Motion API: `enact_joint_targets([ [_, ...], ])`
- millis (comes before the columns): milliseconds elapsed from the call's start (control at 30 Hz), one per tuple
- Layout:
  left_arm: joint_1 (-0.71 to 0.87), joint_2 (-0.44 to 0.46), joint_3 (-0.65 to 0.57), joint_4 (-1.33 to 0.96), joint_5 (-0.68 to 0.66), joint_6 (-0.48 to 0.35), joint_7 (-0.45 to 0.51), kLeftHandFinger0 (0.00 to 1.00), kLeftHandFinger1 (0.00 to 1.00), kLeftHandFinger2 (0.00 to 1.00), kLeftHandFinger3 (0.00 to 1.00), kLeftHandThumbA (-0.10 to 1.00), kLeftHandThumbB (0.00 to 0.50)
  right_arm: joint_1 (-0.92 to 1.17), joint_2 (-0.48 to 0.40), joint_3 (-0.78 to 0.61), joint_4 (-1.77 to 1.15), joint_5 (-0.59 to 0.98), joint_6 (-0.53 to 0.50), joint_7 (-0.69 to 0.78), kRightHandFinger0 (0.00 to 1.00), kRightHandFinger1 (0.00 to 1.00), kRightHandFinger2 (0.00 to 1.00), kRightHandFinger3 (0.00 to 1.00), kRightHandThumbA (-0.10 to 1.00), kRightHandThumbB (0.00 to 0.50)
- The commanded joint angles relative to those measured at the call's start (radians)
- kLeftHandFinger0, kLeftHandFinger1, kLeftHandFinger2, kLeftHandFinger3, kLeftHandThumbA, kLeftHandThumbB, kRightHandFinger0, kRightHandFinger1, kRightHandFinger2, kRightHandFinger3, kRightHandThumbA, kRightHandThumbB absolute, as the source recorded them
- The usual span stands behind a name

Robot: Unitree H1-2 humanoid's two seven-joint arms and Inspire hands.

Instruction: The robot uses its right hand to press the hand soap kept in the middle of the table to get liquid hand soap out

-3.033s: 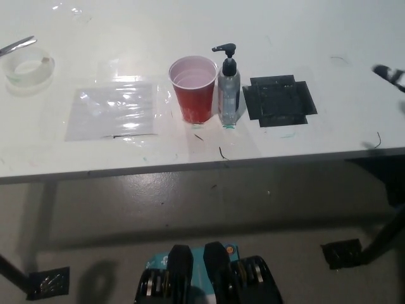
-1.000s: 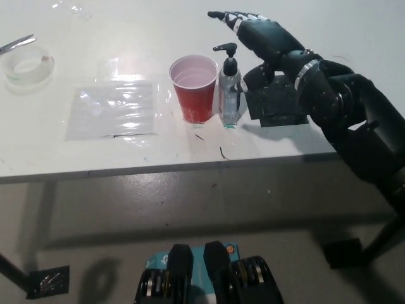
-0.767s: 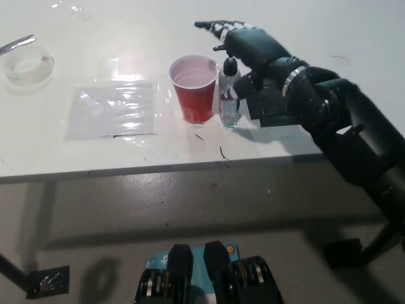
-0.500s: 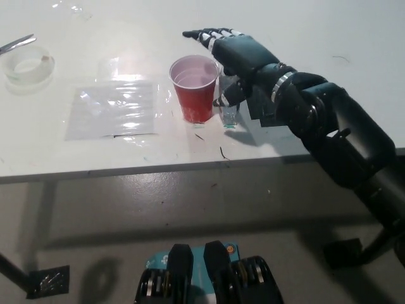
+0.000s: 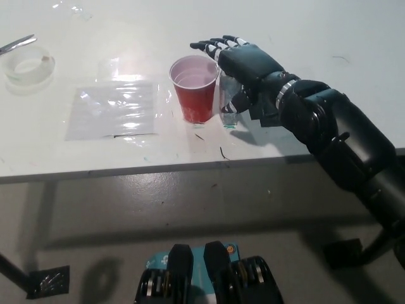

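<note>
One black right hand [image 5: 243, 63] reaches in from the lower right over the white table [image 5: 190, 152], palm down, its fingers [image 5: 209, 44] stretched flat and slightly apart, holding nothing. It covers the hand soap bottle [image 5: 226, 115], only the clear base showing at the table's middle, just beside the red plastic cup [image 5: 195, 88]. Farther left lie a clear plastic sheet [image 5: 114, 109] and a tape roll [image 5: 26, 68].
</note>
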Motion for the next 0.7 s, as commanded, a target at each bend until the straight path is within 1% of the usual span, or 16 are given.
enact_joint_targets([
  [0, -0.016, 0.040, 0.015, -0.038, -0.002, -0.002, -0.004, 0.30, 0.39, 0.50, 0.66, 0.68, 0.000, 0.008, -0.012, -0.021, 0.011, -0.011, -0.041, -0.025, 1.00, 1.00, 1.00, 1.00, 1.00, 0.413],
  [33, -0.018, 0.043, 0.013, -0.036, 0.005, -0.012, -0.006, 0.30, 0.39, 0.49, 0.66, 0.69, 0.000, 0.010, -0.009, -0.022, 0.015, -0.012, -0.036, -0.023, 1.00, 1.00, 1.00, 1.00, 1.00, 0.415],
  [100, -0.023, 0.043, 0.014, -0.032, 0.001, -0.011, -0.006, 0.29, 0.38, 0.48, 0.65, 0.68, 0.000, 0.019, 0.003, -0.030, -0.001, -0.004, 0.003, 0.004, 1.00, 1.00, 1.00, 1.00, 1.00, 0.436],
  [133, -0.024, 0.044, 0.013, -0.031, 0.004, -0.010, -0.005, 0.30, 0.39, 0.49, 0.65, 0.68, 0.000, 0.026, 0.006, -0.031, -0.002, -0.003, -0.006, -0.001, 1.00, 1.00, 1.00, 1.00, 1.00, 0.418],
  [167, -0.029, 0.042, 0.011, -0.029, 0.001, -0.011, -0.006, 0.31, 0.40, 0.50, 0.66, 0.68, 0.000, 0.033, 0.006, -0.034, -0.013, -0.001, -0.006, 0.007, 1.00, 1.00, 1.00, 1.00, 1.00, 0.375],
  [233, -0.030, 0.042, 0.012, -0.028, -0.005, -0.010, -0.009, 0.30, 0.39, 0.49, 0.66, 0.68, 0.000, 0.048, 0.013, -0.031, -0.023, -0.003, -0.006, 0.017, 1.00, 1.00, 1.00, 1.00, 1.00, 0.339],
  [300, -0.033, 0.043, 0.011, -0.027, 0.002, -0.015, -0.007, 0.31, 0.39, 0.49, 0.65, 0.69, 0.000, 0.048, 0.016, -0.019, -0.007, -0.017, -0.019, 0.014, 1.00, 1.00, 1.00, 1.00, 1.00, 0.342],
  [333, -0.036, 0.045, 0.012, -0.029, 0.002, -0.009, -0.006, 0.31, 0.40, 0.49, 0.66, 0.70, 0.000, 0.050, 0.020, -0.017, -0.005, -0.022, -0.013, 0.012, 1.00, 1.00, 1.00, 1.00, 1.00, 0.335],
  [367, -0.036, 0.046, 0.012, -0.030, 0.003, -0.006, -0.006, 0.32, 0.40, 0.49, 0.66, 0.71, 0.000, 0.051, 0.022, -0.016, -0.001, -0.024, -0.015, 0.009, 1.00, 1.00, 1.00, 1.00, 1.00, 0.350],
  [533, -0.048, 0.046, 0.014, -0.024, -0.005, -0.002, -0.008, 0.31, 0.40, 0.49, 0.66, 0.70, 0.000, 0.065, 0.036, -0.014, 0.021, -0.032, -0.021, -0.009, 1.00, 1.00, 1.00, 1.00, 1.00, 0.346],
  [567, -0.046, 0.045, 0.014, -0.033, -0.001, 0.005, -0.004, 0.32, 0.41, 0.50, 0.66, 0.72, 0.000, 0.072, 0.040, -0.016, 0.020, -0.031, -0.013, -0.005, 1.00, 1.00, 1.00, 1.00, 1.00, 0.359],
  [667, -0.047, 0.044, 0.018, -0.031, -0.014, 0.003, -0.010, 0.31, 0.40, 0.49, 0.65, 0.74, 0.000, 0.084, 0.056, -0.005, 0.056, -0.040, -0.028, -0.023, 1.00, 1.00, 1.00, 1.00, 1.00, 0.367],
])
